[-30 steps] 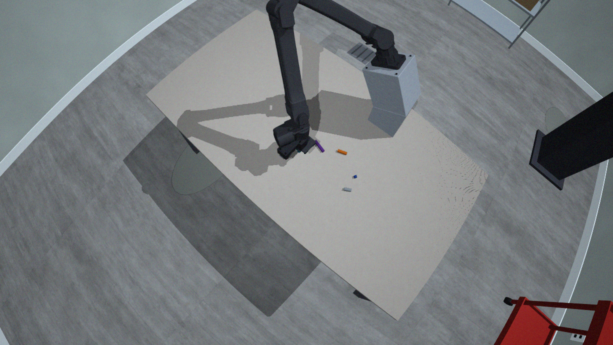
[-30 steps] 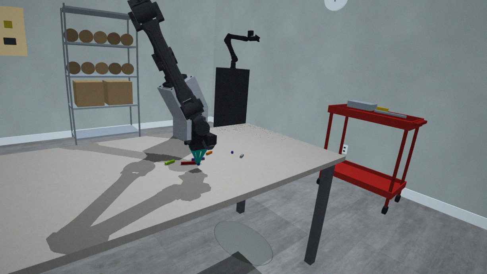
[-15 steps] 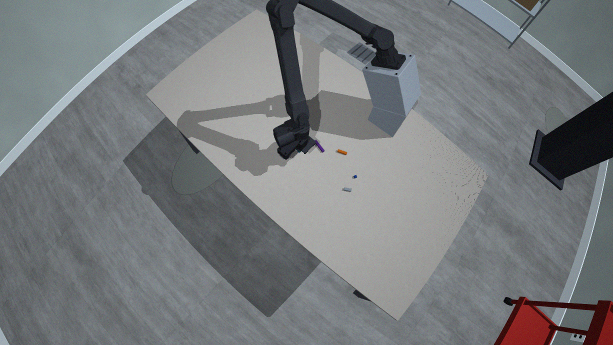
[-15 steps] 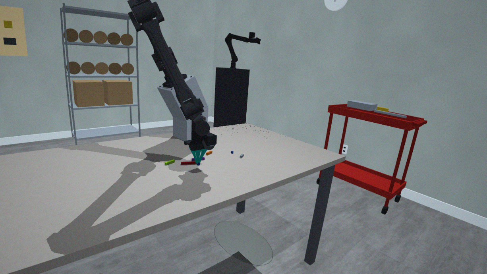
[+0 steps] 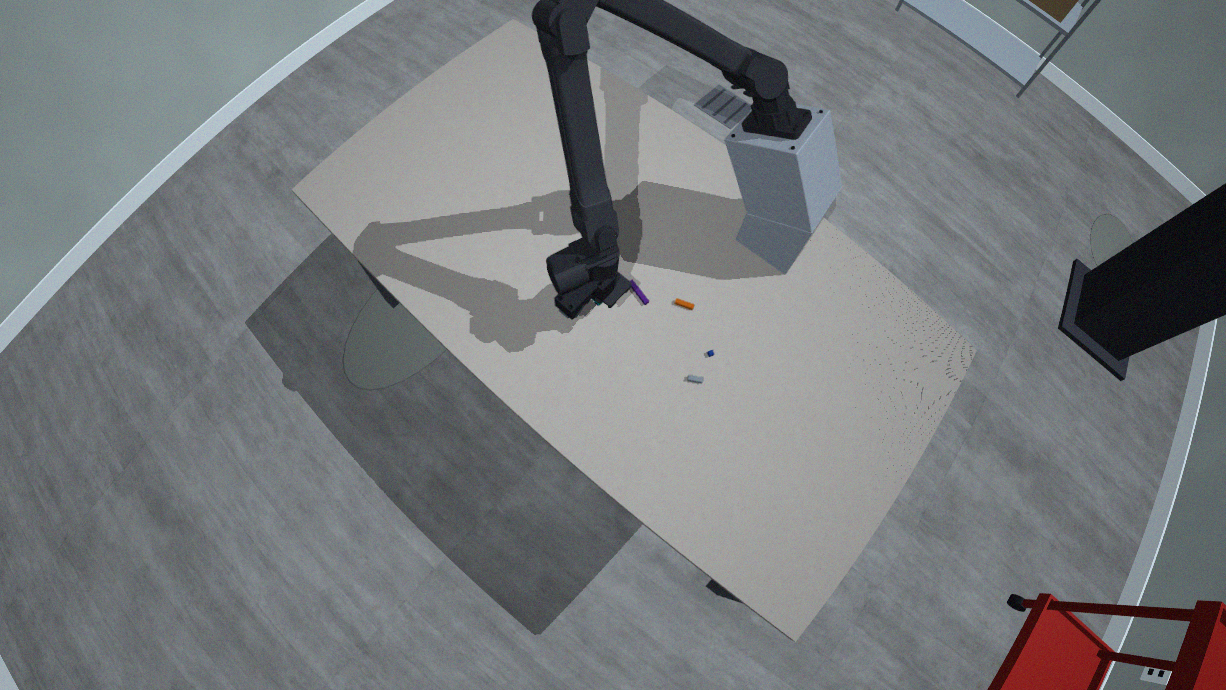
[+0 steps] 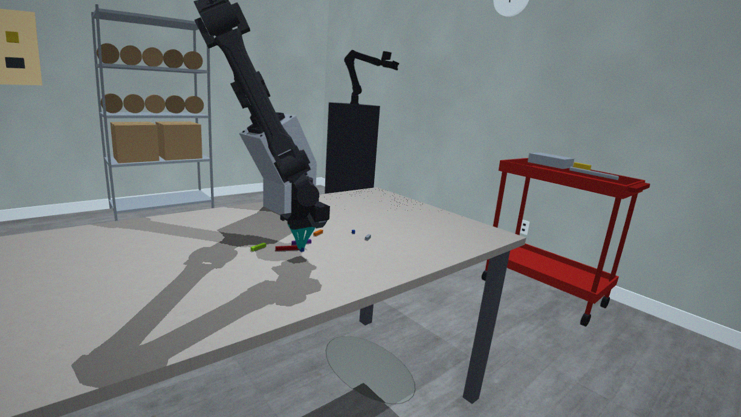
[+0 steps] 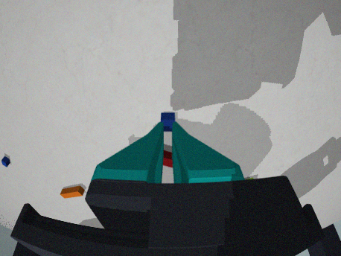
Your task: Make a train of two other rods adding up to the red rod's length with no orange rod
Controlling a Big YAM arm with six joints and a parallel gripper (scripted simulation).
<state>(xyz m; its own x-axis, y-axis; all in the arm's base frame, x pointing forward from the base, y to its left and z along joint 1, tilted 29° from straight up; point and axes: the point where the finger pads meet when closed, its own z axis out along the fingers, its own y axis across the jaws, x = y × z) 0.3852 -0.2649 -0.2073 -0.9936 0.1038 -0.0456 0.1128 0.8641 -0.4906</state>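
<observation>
My gripper (image 7: 167,129) is shut on a small blue rod (image 7: 167,120), pinched at the teal fingertips. It hangs a little above the table, in the exterior view (image 6: 300,249) just right of the red rod (image 6: 285,248). The red rod also shows between the fingers in the wrist view (image 7: 167,157). The purple rod (image 5: 639,292) lies right beside the gripper (image 5: 591,301), partly hidden by it (image 6: 306,241). A lime rod (image 6: 257,246) lies left of the red rod. The arm hides the red and lime rods in the top view.
An orange rod (image 5: 683,303) lies right of the purple rod. A second blue rod (image 5: 709,352) and a grey rod (image 5: 694,378) lie further right, apart from each other. The arm's base (image 5: 785,175) stands at the table's back edge.
</observation>
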